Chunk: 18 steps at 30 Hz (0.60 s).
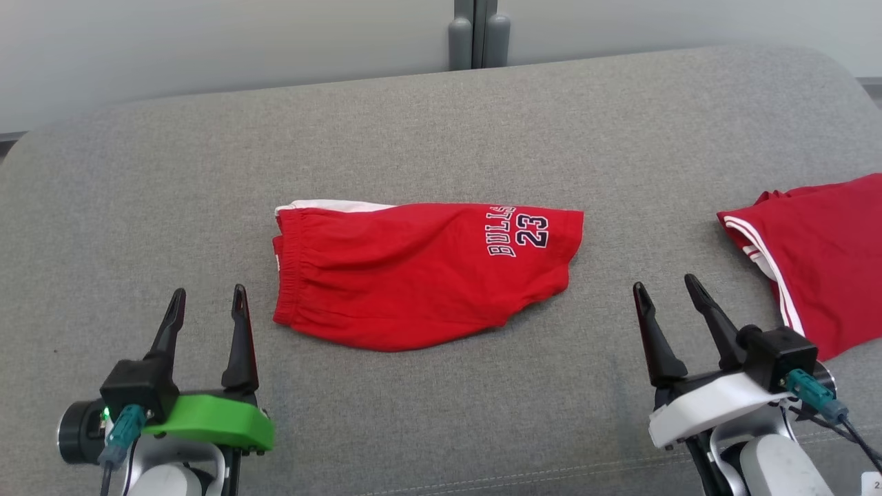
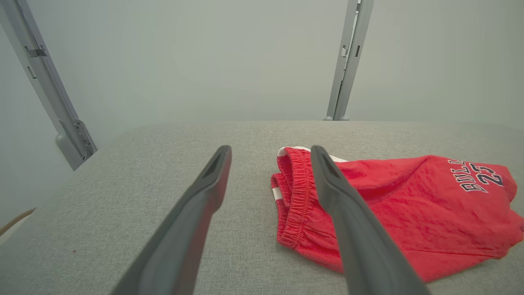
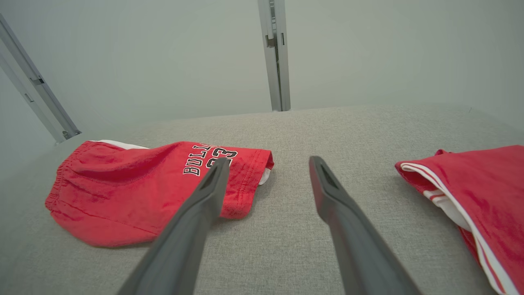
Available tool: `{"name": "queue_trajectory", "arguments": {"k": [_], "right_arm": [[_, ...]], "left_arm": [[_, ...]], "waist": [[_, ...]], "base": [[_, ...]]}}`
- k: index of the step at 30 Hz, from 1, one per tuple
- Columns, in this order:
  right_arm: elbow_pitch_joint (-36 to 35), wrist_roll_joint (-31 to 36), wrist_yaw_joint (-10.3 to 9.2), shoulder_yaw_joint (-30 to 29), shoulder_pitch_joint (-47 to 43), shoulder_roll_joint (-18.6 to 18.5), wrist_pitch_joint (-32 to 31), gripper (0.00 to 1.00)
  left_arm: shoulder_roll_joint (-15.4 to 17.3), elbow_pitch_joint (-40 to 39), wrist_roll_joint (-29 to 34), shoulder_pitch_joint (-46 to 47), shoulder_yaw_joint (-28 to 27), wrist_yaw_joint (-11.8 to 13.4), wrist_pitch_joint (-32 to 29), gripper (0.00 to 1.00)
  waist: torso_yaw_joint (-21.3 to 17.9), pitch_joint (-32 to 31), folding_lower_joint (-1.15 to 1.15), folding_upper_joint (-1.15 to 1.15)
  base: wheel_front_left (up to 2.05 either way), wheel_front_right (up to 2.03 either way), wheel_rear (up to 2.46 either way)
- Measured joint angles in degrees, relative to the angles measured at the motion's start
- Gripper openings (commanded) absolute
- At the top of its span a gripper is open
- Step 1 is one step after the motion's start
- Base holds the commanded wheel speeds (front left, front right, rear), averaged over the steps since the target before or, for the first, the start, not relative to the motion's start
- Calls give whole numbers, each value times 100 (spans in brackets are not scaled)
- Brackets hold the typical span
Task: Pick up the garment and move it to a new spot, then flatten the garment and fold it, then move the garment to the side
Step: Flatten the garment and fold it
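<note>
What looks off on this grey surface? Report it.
The shorts lie creased, not flat: their near edge bulges unevenly, and a white layer pokes out behind the waistband. A second red garment sits at the right, running out of the head view. Nothing looks torn or spilled.

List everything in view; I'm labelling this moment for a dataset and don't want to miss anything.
shorts: 1, red with white trim and "BULLS 23" print, middle of the padded surface, waistband toward the robot's left
second garment: 1, red with white stripes, at the surface's right edge, partly cut off
padded surface: 1, grey fabric, under both garments
rails: 2, grey metal, against the wall behind the surface
wall: 1, pale grey, background
left gripper: 1, dark fingers on a green mount, lower left, open, apart from the shorts
right gripper: 1, dark fingers on a white mount, lower right, open, between the two garments
</note>
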<state>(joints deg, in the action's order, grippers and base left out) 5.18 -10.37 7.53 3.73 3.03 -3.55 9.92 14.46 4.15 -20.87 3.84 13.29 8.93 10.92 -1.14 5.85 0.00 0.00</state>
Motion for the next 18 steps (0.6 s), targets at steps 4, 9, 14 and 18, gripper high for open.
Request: {"name": "queue_trajectory", "arguments": {"k": [4,9,14,18], "right_arm": [[105,-292,0,31,316,-210,-58,100],[399,-465,0,116,973,-506,25,100],[966,-733,0,500,1749,-683,74,100],[1486,-1032,0,957,2316,-884,77,100]], "left_arm": [[-29,156,-113,450,103,-201,-216,100],[-101,580,-203,1262,293,-497,-612,100],[-151,1249,-376,2147,390,-798,-1004,100],[-219,1814,-491,2786,461,-1046,-1304,100]], "waist": [[31,163,0,0],[58,473,0,0],[60,877,1,0],[64,1229,1,0]], "base": [[0,0,0],[0,0,0],[0,0,0],[0,0,0]]}}
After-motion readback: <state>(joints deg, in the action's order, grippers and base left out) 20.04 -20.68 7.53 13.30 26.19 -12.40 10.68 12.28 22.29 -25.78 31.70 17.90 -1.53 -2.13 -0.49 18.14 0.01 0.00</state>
